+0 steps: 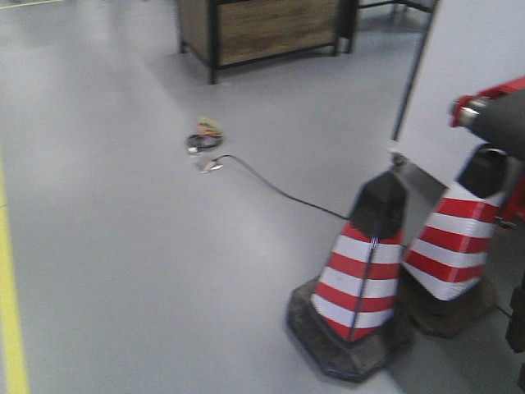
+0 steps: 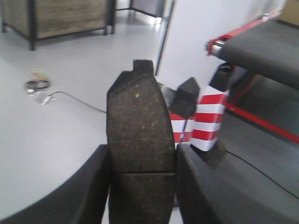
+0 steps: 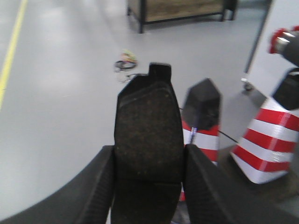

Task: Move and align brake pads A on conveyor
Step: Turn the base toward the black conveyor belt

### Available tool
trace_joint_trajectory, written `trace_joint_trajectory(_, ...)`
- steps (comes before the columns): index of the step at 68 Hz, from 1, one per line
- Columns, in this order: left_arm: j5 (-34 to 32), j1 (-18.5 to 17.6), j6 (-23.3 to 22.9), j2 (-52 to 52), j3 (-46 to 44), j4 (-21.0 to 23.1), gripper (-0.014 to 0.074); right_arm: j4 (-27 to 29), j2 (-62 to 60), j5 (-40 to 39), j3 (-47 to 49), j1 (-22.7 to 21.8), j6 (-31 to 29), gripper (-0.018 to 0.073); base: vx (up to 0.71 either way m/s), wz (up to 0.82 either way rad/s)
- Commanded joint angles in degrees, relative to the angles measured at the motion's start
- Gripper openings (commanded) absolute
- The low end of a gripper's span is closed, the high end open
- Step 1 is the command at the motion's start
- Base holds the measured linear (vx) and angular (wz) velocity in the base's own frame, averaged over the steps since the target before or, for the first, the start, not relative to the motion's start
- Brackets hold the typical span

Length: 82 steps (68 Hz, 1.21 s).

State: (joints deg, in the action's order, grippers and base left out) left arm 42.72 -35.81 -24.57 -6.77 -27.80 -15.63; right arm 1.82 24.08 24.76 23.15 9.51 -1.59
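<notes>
Clamped between the two dark fingers (image 2: 93,186) of the left claw (image 2: 141,186) stands a brake pad (image 2: 140,135), upright, its long axis running straight out along the claw, its tabbed end pointing up and away from the wrist and its groove crossing just below the fingertips. Both fingers press its long sides, so this claw is closed on the pad. The right claw (image 3: 148,186) shows the same grip: a second brake pad (image 3: 148,135) sits pinched between its ribbed fingers (image 3: 96,191), long axis along the claw, tab at the far end. The relation that matters is where the conveyor (image 2: 268,46) lies from these pads. In the left wrist view it stands to the right and far of the held pad, well apart from it, its dark belt edged in red and ending in a roller; two red-and-white traffic cones (image 2: 208,119) stand between the pad and that belt. In the right wrist view only the roller end (image 3: 282,42) shows at the far right edge. By my judgement both pads must be carried rightward before either can be set down. Which arm is nearer the belt I cannot tell. Beyond, on the grey floor (image 1: 123,246), lies a cable (image 1: 279,190).
</notes>
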Motion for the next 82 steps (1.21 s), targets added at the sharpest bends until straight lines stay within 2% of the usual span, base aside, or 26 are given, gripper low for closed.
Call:
trace_joint_trajectory(1,-5.6,0.0,-0.1,-0.9,-1.5,-0.8,-0.0006,-0.2,0.1,-5.6,1.8,-0.2,-0.2,-0.0004,0.16,-0.81)
trace_joint_trajectory(82,-5.6,-0.1,-0.1,-0.9,-1.5,-0.8,-0.0006,-0.2,0.1,-5.6,1.8,-0.2,-0.2,-0.0004,0.14,-0.82)
